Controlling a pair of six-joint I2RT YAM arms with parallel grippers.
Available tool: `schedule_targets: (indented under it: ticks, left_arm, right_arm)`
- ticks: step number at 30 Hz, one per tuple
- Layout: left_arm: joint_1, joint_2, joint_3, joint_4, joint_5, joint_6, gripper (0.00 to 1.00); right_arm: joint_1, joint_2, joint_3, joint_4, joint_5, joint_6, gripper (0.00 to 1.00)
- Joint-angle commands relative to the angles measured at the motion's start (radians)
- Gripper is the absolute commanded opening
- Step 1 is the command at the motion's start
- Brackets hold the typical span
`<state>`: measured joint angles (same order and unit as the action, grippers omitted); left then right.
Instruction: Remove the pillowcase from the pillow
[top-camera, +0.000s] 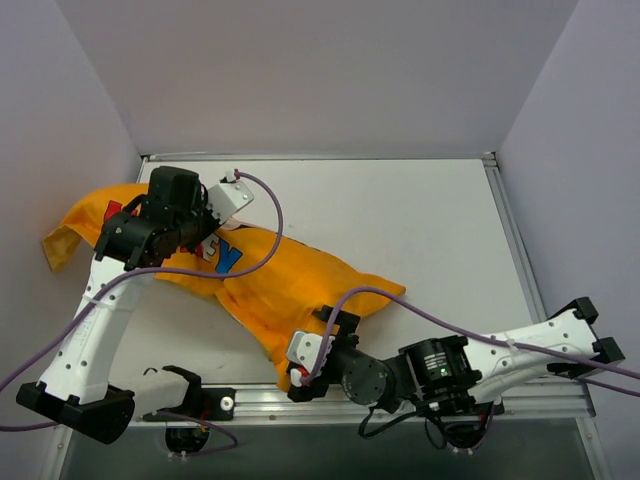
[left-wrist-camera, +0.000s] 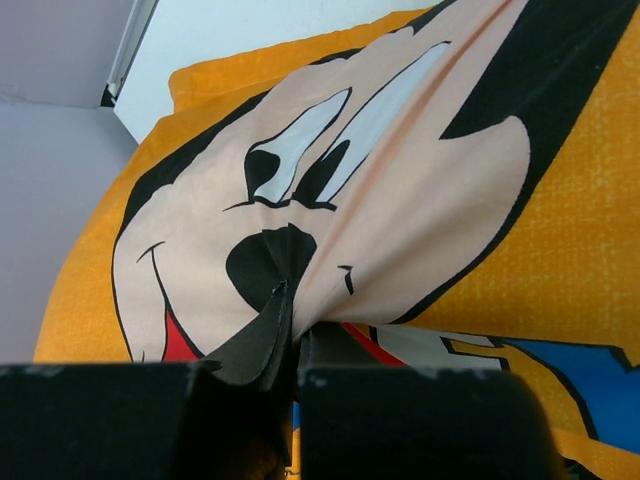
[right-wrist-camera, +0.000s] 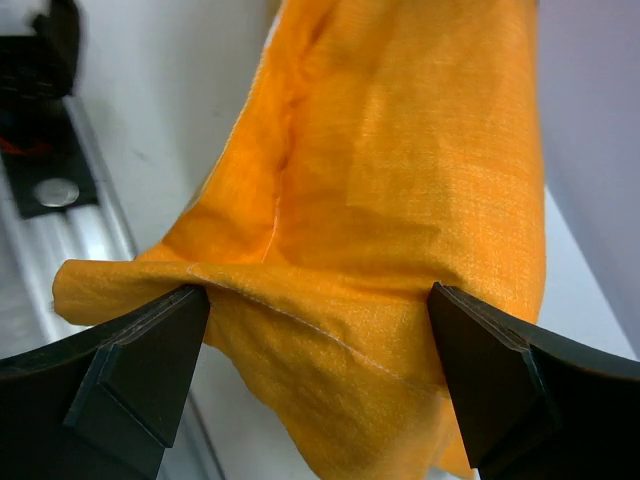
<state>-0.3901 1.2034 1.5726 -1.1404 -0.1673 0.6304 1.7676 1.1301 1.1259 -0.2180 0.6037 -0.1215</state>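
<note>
1. Cloth of the pillowcase hangs slantwise above the table, its left corner raised toward the wall.
2. The left gripper is clamped on a thin fold of the mouse face, and the fabric tents up into its jaws.
3. The pillow shows in no view. Judging by the plump middle, it is probably inside the case.
4. The right gripper stands wide apart, straddling the near hem and holding nothing.
5. Risks:
   - The left pinch is slim, so a hard pull could slip it free.
   - If the right jaws close on both hem layers, they would seal the opening and trap the pillow.
   - With only cloth held at both ends, pulling may merely stretch the case or drag everything off the near edge.
</note>
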Motion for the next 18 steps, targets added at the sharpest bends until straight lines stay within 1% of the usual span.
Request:
schedule_targets:
  ticks: [1,3,4,5,8,12,13,14,15,16,18]
  left_arm:
    - [0.002,-0.034,0.104,0.163,0.023,-0.017,0.02]
    - [0.000,-0.034,0.109,0.156,0.035,-0.015,0.02]
    - [0.000,-0.034,0.112,0.156,0.038,-0.014,0.02]
    - [0.000,-0.034,0.115,0.151,0.043,-0.014,0.02]
    - [0.000,-0.034,0.124,0.143,0.058,-0.014,0.02]
    - [0.002,-0.039,0.133,0.134,0.083,-0.009,0.02]
    - [0.000,-0.039,0.135,0.131,0.084,-0.003,0.02]
    - [0.000,-0.039,0.139,0.128,0.087,-0.001,0.02]
    - [0.000,-0.039,0.145,0.126,0.088,0.000,0.02]
    - [0.000,-0.039,0.150,0.125,0.088,0.002,0.02]
    - [0.000,-0.039,0.167,0.117,0.091,0.002,0.02]
  right_arm:
    - [-0.051,0.025,-0.057,0.170,0.295,-0.116,1.00]
    - [-0.106,0.025,-0.060,0.263,0.272,-0.139,1.00]
    - [-0.137,0.028,-0.058,0.279,0.259,-0.147,1.00]
    - [-0.193,0.036,-0.060,0.284,0.240,-0.158,1.00]
    - [-0.270,0.100,-0.063,0.273,0.196,-0.178,1.00]
    - [-0.328,0.140,-0.055,0.247,0.150,-0.161,1.00]
    - [-0.339,0.145,-0.048,0.246,0.137,-0.158,0.96]
    - [-0.355,0.154,-0.043,0.244,0.122,-0.153,0.89]
    - [-0.387,0.158,-0.038,0.243,0.120,-0.142,0.77]
    - [-0.410,0.161,-0.028,0.236,0.113,-0.133,0.59]
    - [-0.462,0.171,-0.012,0.221,0.036,-0.110,0.46]
